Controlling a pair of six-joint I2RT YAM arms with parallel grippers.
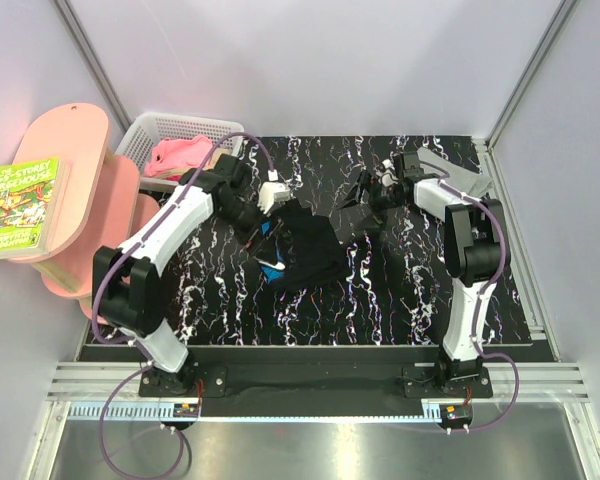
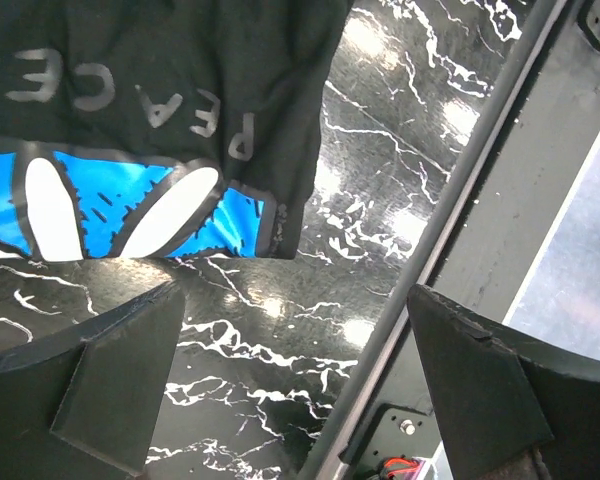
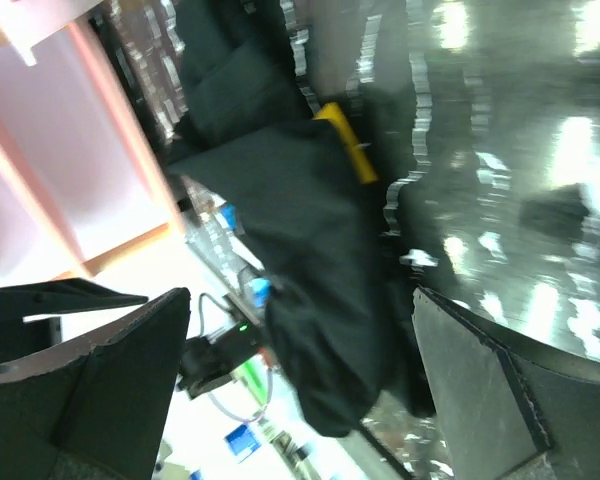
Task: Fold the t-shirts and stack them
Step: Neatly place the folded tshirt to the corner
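A black t-shirt (image 1: 308, 245) lies crumpled in the middle of the black marbled table. In the left wrist view the shirt (image 2: 160, 70) shows grey "PEACE" lettering and a blue and white daisy print. My left gripper (image 1: 260, 228) is at the shirt's left edge, open and empty (image 2: 295, 330) over bare table. My right gripper (image 1: 365, 200) is open and empty just behind and to the right of the shirt, which lies ahead of its jaws (image 3: 302, 300). A light grey t-shirt (image 1: 448, 168) lies at the back right under the right arm. A pink t-shirt (image 1: 180, 155) lies in a basket.
A white basket (image 1: 150, 130) stands at the back left. A pink shelf (image 1: 75, 190) with a green book (image 1: 20, 205) stands off the table's left side. The table's front rail (image 2: 460, 190) shows in the left wrist view.
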